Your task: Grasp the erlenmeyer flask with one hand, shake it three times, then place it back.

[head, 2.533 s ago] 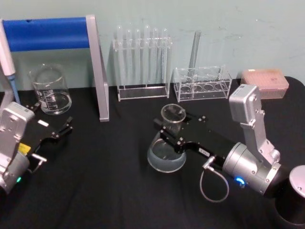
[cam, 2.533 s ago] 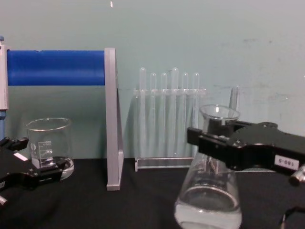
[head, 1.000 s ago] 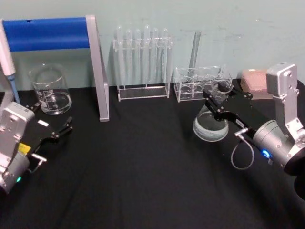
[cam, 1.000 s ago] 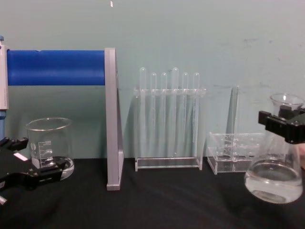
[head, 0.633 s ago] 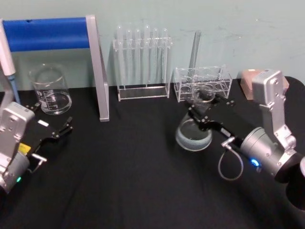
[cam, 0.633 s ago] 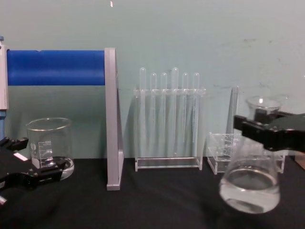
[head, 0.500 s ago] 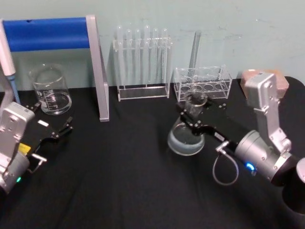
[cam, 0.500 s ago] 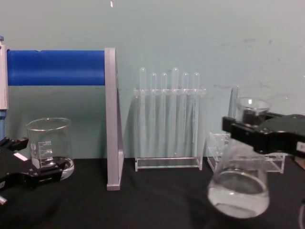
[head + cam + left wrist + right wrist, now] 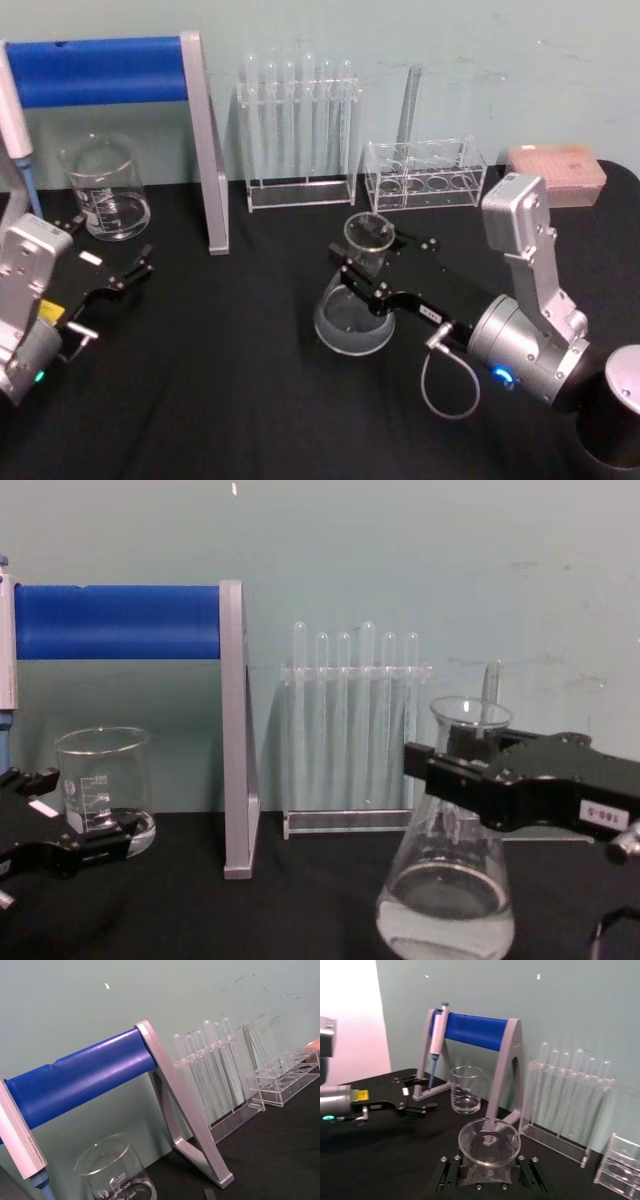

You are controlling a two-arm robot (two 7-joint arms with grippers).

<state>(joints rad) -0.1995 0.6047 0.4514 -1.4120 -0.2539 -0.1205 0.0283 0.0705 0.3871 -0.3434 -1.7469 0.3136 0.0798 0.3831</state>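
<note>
Near left, the left gripper sits parked low over the black cloth, claw spread and holding nothing. Over to the near right: the right gripper is reaching in towards the middle, claw pinching the neck of the erlenmeyer flask just under the flared rim, the flask upright at centre table. That looks the right place to grip. It's bare glass, so likely slick and unforgiving of a knock, and the lip gives the claw something to catch if it slips. A pool of clear liquid sits in the wide base, so expect it bottom-heavy, with slosh tugging at the neck on every shake. What's hard to read: the chest view cuts off the flask's bottom edge, so I cannot tell whether the base touches the cloth or hangs just above it. The black claw also covers the exact contact on the glass. Farther left stands the beaker, well apart, under the blue stand. Along the far wall, the test tube rack and the low rack nearly vanish into the background.
</note>
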